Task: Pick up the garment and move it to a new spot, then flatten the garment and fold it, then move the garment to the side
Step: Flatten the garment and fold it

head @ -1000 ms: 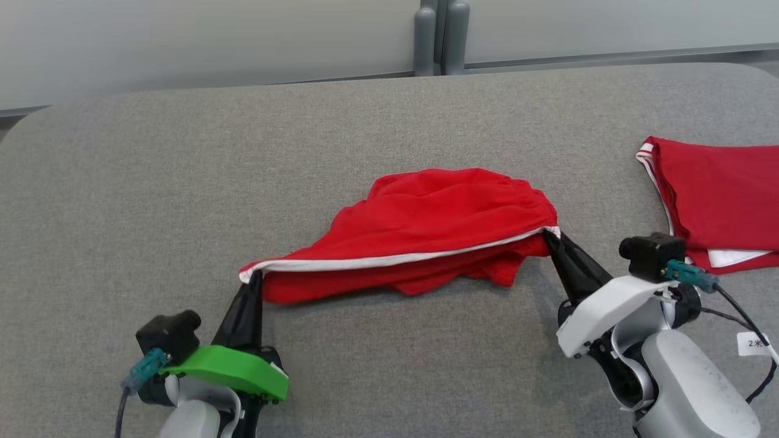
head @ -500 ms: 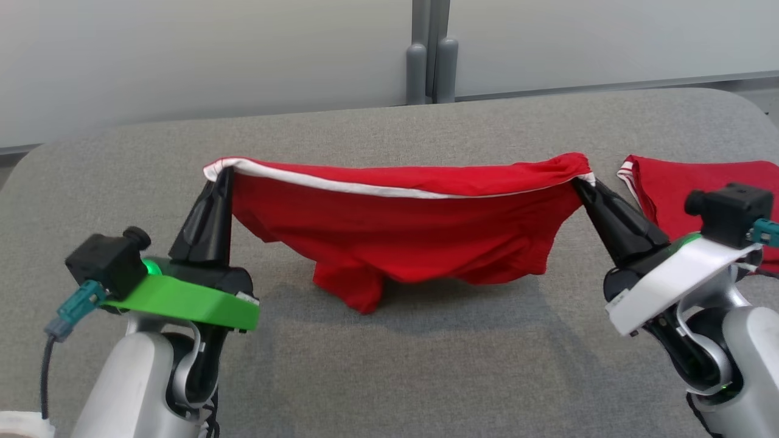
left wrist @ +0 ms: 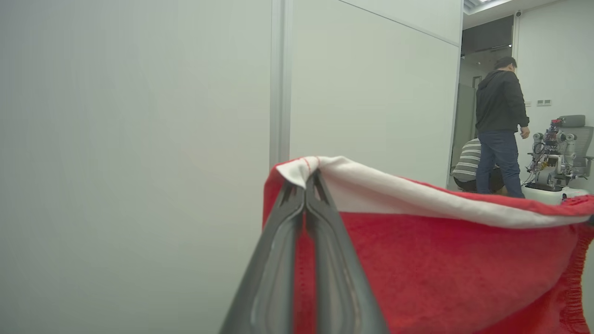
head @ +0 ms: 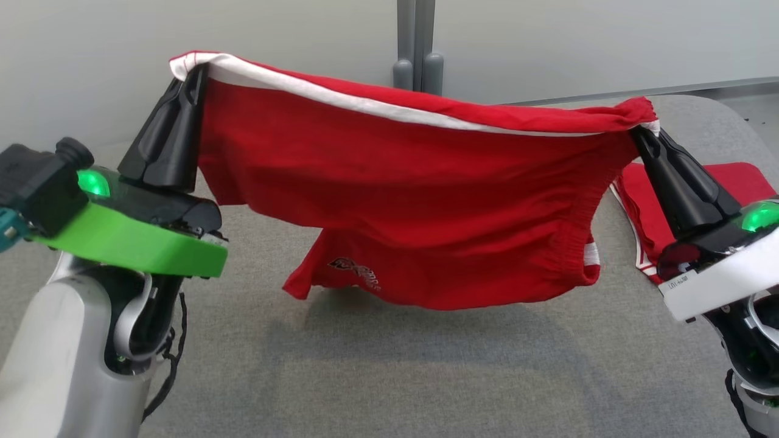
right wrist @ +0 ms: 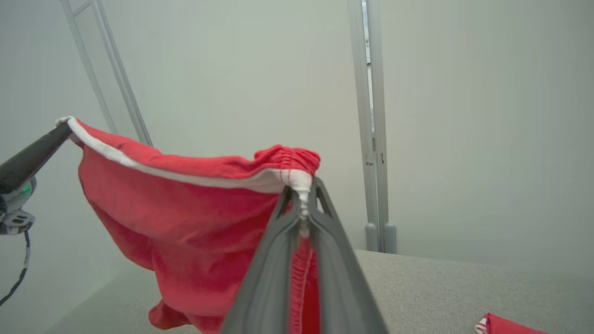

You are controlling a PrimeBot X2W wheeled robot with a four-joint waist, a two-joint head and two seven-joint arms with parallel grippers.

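A pair of red shorts (head: 414, 201) with white trim hangs stretched in the air above the grey table (head: 389, 377). My left gripper (head: 192, 67) is shut on its upper left corner, and my right gripper (head: 639, 129) is shut on its upper right corner. The hem with a small printed logo dangles just over the table. In the left wrist view the fingers (left wrist: 308, 178) pinch the white edge of the shorts (left wrist: 441, 269). From the right wrist, the gripper (right wrist: 301, 185) clamps the gathered waistband, and the shorts (right wrist: 195, 208) sag away to the left.
A second red garment (head: 657, 207) lies folded on the table at the right, behind my right arm; its corner (right wrist: 506, 325) shows too. A pale wall with a grey post (head: 417, 42) backs the table. A person (left wrist: 501, 125) stands far off.
Both grippers have risen, lifting the shorts off the table until they hang spread between them. The head camera has tilted up, shifting the whole picture.
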